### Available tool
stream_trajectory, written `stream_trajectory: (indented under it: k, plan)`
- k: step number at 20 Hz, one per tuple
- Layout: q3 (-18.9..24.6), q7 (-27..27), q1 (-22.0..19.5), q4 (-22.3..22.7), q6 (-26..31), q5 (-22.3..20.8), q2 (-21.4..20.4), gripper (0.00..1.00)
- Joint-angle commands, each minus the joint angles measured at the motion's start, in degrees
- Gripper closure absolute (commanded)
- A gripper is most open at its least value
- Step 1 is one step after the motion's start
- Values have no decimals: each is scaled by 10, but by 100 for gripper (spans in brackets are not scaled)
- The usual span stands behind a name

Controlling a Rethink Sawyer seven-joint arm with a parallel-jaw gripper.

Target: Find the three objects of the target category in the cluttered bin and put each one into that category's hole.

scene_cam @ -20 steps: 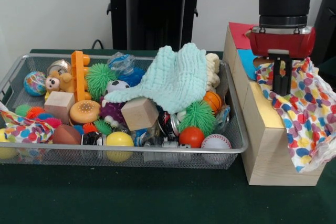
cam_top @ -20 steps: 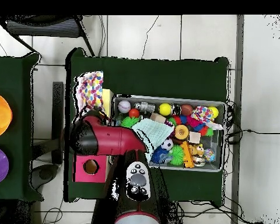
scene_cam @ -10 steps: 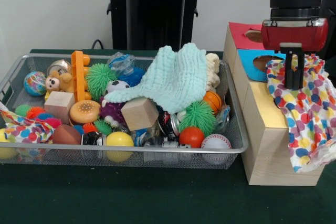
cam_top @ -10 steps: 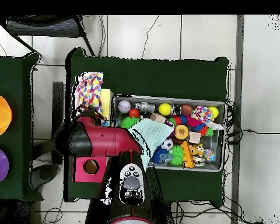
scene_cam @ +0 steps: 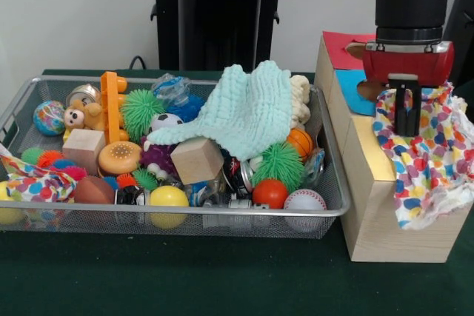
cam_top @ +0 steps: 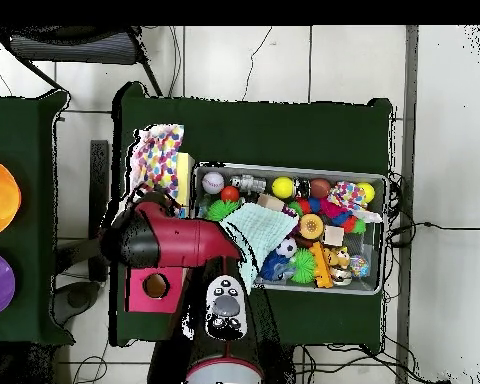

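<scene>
Gripper: red and black, hanging above the wooden box, jaws clenched on the spotted cloth.
Spotted cloth: white with coloured dots, pinched at its upper part, the rest draped over the box top and down its right side.
Wooden box: stands on the green counter just right of the bin; top panels red, blue and yellow, a round hole partly visible in the blue panel behind the gripper.
Wire bin: on the counter, crowded with toys.
Bin contents: mint knitted cloth lying over the heap; a second spotted cloth at the left end; wooden cube; baseball; yellow ball.
</scene>
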Motion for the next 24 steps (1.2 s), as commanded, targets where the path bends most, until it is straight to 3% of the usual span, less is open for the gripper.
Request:
stream_trajectory:
  k: [1, 6, 12, 19, 24]
  plan:
    - [19, 83, 5, -17, -21, 16, 64, 100]
    - [56, 84, -25, -19, -65, 8, 84, 100]
    - [102, 87, -53, -6, -78, 6, 86, 100]
    - [18, 67, -1, -31, 40, 29, 109, 100]
    - [-47, 68, 45, -82, 106, 41, 147, 100]
